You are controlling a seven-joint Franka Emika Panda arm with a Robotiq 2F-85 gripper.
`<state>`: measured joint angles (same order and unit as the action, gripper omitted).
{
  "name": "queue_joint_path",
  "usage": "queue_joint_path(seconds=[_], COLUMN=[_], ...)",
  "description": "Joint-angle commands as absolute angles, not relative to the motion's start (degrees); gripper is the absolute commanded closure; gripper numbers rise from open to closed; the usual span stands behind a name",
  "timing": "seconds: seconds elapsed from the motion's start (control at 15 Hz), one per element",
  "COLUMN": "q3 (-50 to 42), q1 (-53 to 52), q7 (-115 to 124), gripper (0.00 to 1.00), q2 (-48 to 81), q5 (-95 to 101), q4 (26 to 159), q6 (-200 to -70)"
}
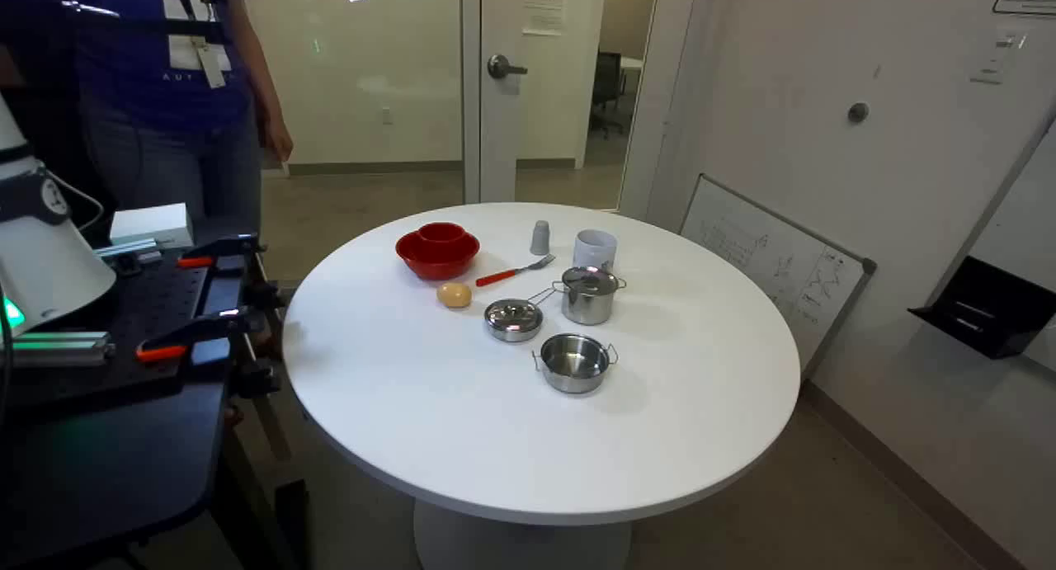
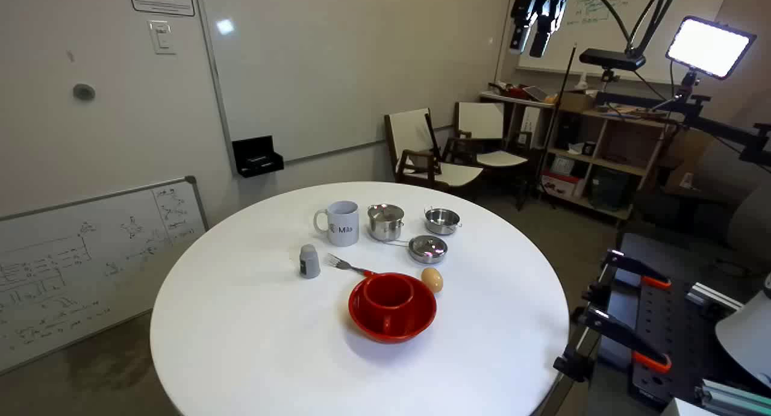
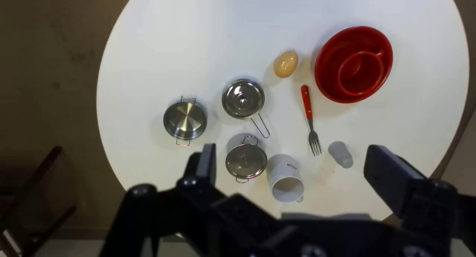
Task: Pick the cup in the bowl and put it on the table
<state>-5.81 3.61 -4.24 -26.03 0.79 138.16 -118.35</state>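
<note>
The small red cup point(image 1: 441, 233) sits inside the shallow red bowl point(image 1: 435, 269), mouth up. The cup point(image 2: 388, 291) and bowl point(image 2: 423, 321) also show in another exterior view, with the cup's handle facing the camera. In the wrist view the cup point(image 3: 360, 74) and bowl point(image 3: 329, 61) are at the upper right. The bowl stands on the round white table point(image 1: 676, 421). My gripper point(image 2: 527, 47) is high above the table at the top of an exterior view. In the wrist view my gripper point(image 3: 292, 160) is wide open and empty, with the cup outside its jaws, beyond them.
Near the bowl lie an egg point(image 3: 286, 64) and a red-handled fork point(image 3: 307, 104). A grey shaker point(image 3: 340, 154), a pale mug point(image 3: 286, 179), a lidded steel pot point(image 3: 246, 161), a lidded steel pan point(image 3: 243, 99) and an open steel pot point(image 3: 185, 120) stand farther off.
</note>
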Motion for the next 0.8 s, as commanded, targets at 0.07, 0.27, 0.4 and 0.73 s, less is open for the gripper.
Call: queue_joint_path(seconds=[0.07, 0.27, 0.4, 0.73], q3=[-4.4, -0.7, 1.9, 4.9], q1=[3.8, 4.3, 4.4, 3.9], q7=[-2.8, 2.8, 7.7, 19.6], gripper=[0.0, 0.0, 0.0, 0.0], q2=[-24.6, -21.2, -18.1, -8.7], q5=[1.9, 5.9, 10.1, 16.2], q4=[138.0, 139.4, 140.6, 142.0], q6=[-119.1, -123.7, -127.7, -135.8])
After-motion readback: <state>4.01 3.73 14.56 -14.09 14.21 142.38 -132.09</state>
